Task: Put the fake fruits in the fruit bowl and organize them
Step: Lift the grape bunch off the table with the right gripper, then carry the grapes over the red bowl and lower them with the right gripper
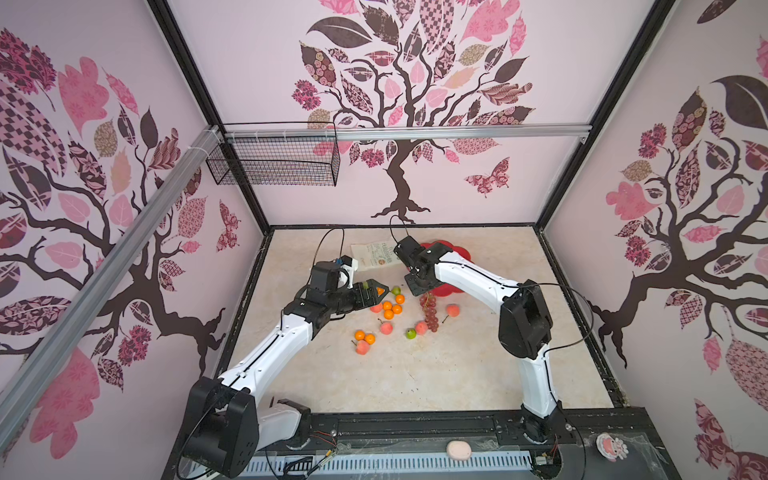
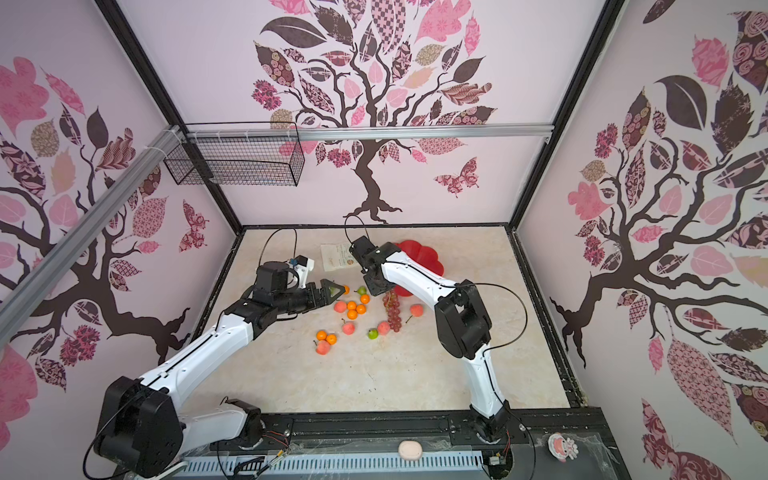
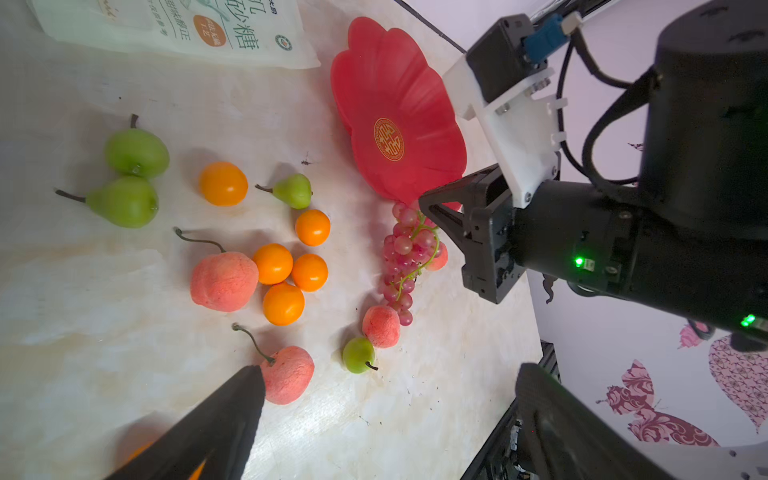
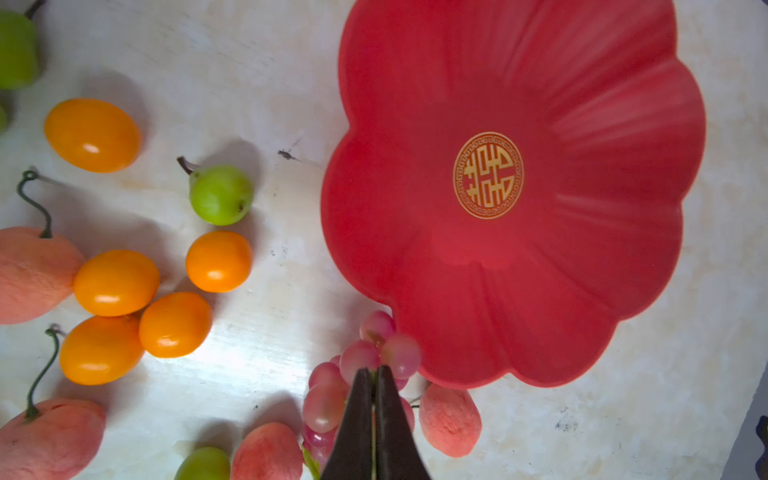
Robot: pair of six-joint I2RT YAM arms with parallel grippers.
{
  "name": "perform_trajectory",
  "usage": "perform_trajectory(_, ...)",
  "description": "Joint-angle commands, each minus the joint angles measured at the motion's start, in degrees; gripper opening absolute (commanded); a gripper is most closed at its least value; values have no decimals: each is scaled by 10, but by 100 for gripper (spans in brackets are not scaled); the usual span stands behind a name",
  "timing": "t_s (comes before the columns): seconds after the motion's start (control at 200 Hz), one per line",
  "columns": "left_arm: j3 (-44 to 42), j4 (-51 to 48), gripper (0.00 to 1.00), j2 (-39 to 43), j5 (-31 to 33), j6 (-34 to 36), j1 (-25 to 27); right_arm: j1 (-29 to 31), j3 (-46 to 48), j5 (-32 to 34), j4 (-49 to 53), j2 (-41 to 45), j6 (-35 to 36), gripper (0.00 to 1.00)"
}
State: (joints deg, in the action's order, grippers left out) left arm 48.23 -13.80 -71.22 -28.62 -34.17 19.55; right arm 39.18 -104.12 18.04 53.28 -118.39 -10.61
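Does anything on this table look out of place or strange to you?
Yes. A white printed pouch lies flat near the red bowl, though it is not a fruit. A pale pink oval lump sits past the front edge of the table. The bowl is empty; the fruits lie scattered around.
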Motion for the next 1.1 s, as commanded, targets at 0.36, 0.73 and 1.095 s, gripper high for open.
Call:
perform_trajectory(0.36, 60, -9, 98, 22, 42, 89, 60, -33, 29, -70, -50, 141, -46, 0)
perform_trajectory(0.73, 155, 2, 98, -43, 62, 124, 70, -45, 27, -70, -133, 177, -68, 0)
perform_trajectory(1.095, 250, -10, 98, -147, 116, 120, 84, -84, -7, -79, -153, 156, -79, 0)
